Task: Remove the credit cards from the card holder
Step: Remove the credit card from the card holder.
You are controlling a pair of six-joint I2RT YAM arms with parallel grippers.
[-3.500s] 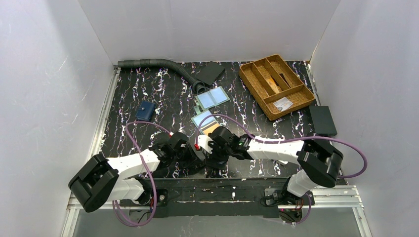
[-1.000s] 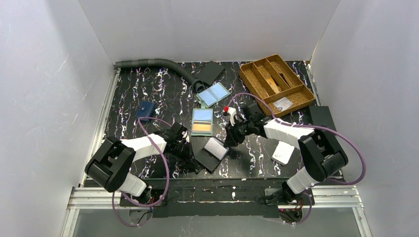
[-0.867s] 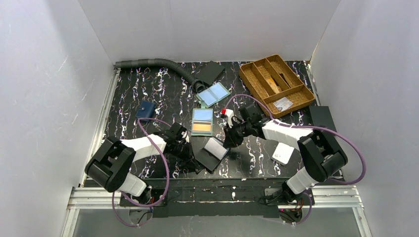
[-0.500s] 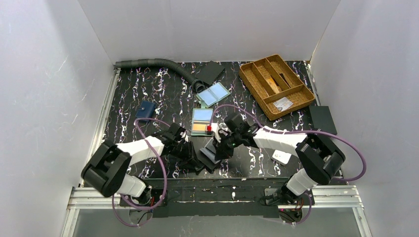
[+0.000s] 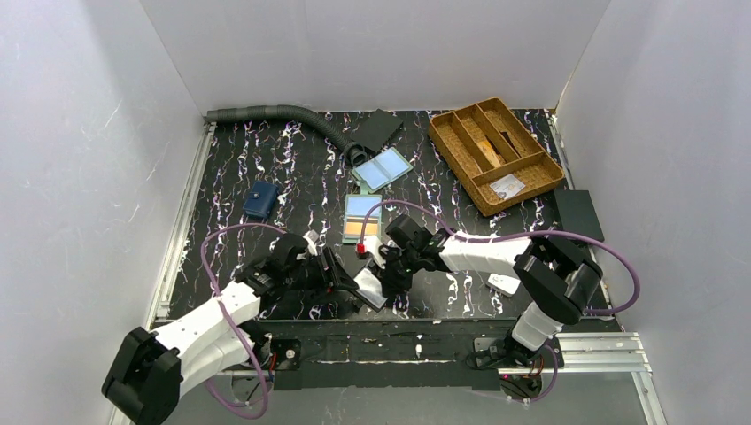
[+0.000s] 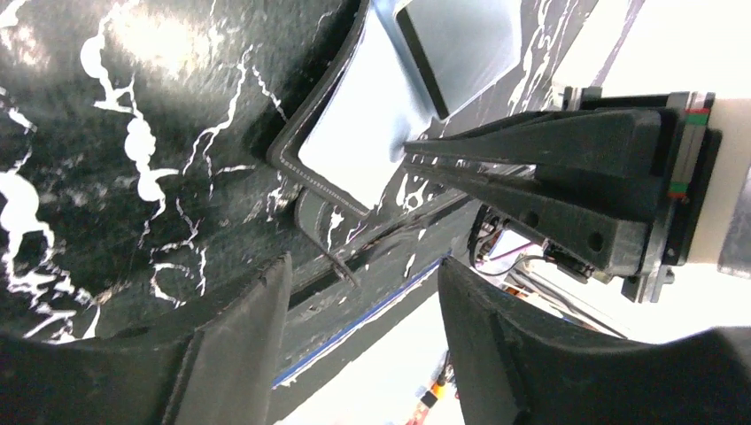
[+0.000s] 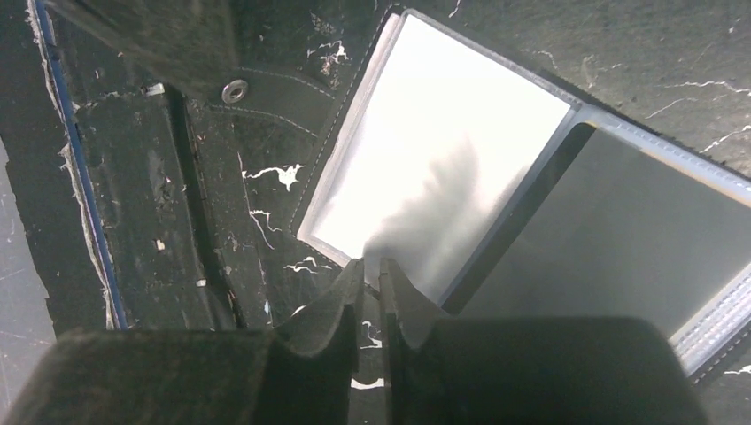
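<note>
Left claw [image 6: 359, 276]: released, jaws spread with nothing between them, low over the tabletop [image 5: 292, 159].
Right claw [image 7: 372, 266]: clenched to a slit at a clear pocket edge of the black holder [image 7: 266, 133]. Whether it pinches it, I cannot tell.
Card holder [image 5: 362, 219]: lying open, just beyond both claws, with the blue card [image 5: 363, 207] and orange card [image 5: 359, 231] inside.
Long axis: points away from the robot.
Nearer arm: the right, narrowly, I judge.
</note>
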